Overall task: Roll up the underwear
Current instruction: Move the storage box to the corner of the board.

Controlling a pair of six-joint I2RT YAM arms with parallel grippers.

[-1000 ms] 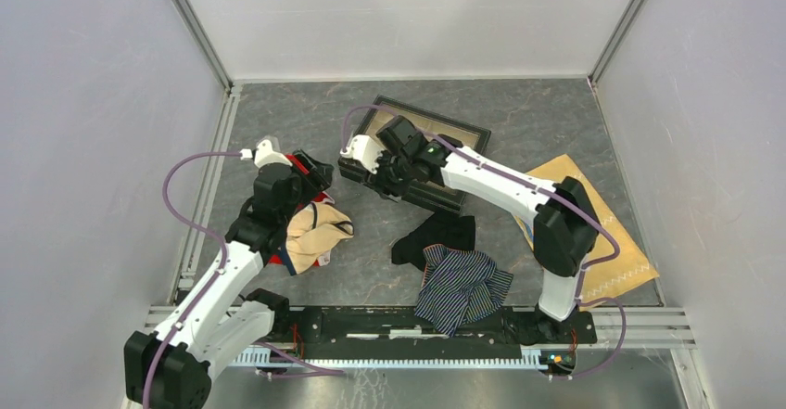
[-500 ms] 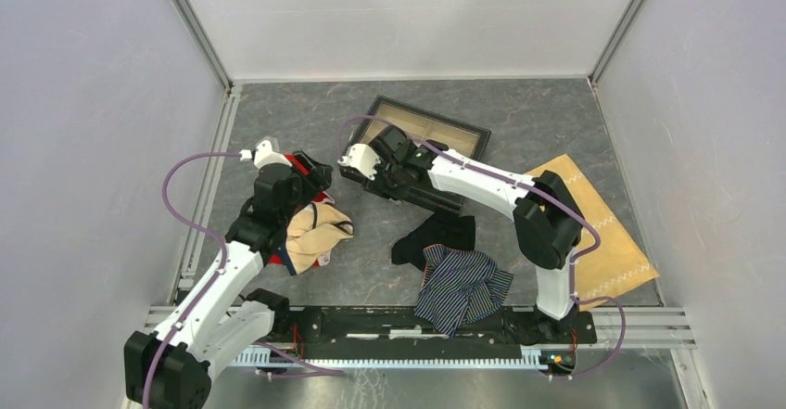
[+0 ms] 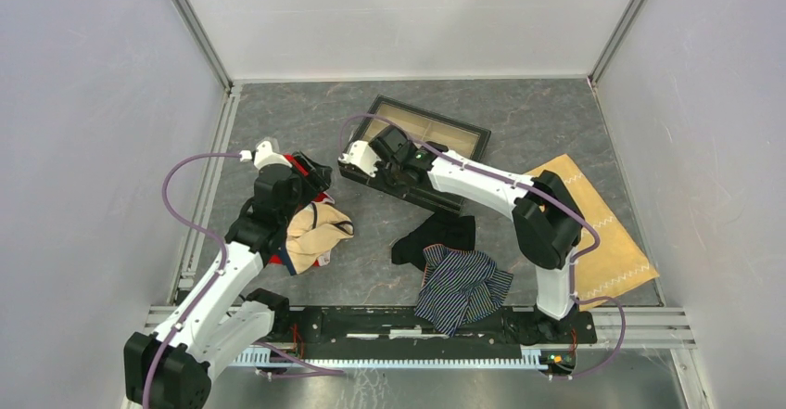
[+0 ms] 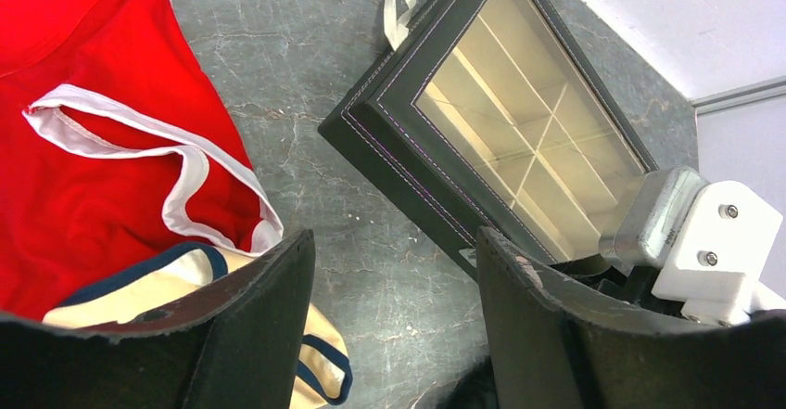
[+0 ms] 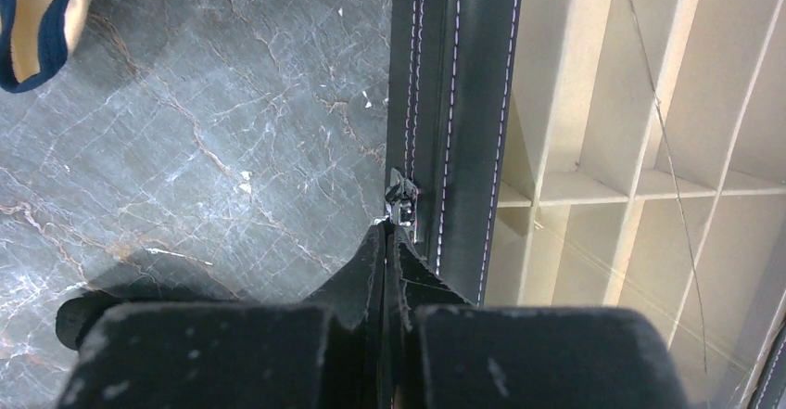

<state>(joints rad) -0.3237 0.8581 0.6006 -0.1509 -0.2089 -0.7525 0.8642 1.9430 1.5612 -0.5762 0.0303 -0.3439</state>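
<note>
Your right jaws are pressed together at the small metal clasp (image 5: 400, 196) of the black stitched box (image 5: 463, 103). Your left jaws gape wide above red fabric briefs (image 4: 93, 149). Navy striped underwear (image 3: 463, 287) and plain black underwear (image 3: 436, 235) lie crumpled on the grey tabletop (image 3: 371, 261). Rolling seems not started; next, reach for one.

My right gripper (image 5: 387, 233): tips pressed together at rim of black box (image 5: 463, 103), beside small metal clasp (image 5: 402, 196). Box blocks ahead and right. Left of it, bare table (image 5: 185, 149), I can pass.
My left gripper (image 4: 394, 242): jaws apart, bare table between. Red garment (image 4: 83, 131) left, cream garment (image 4: 139, 296) under left side. Box corner and right wrist close ahead-right.
Black underwear (image 3: 436, 233), striped underwear (image 3: 461, 287) behind right gripper, bare gap before box.
</note>
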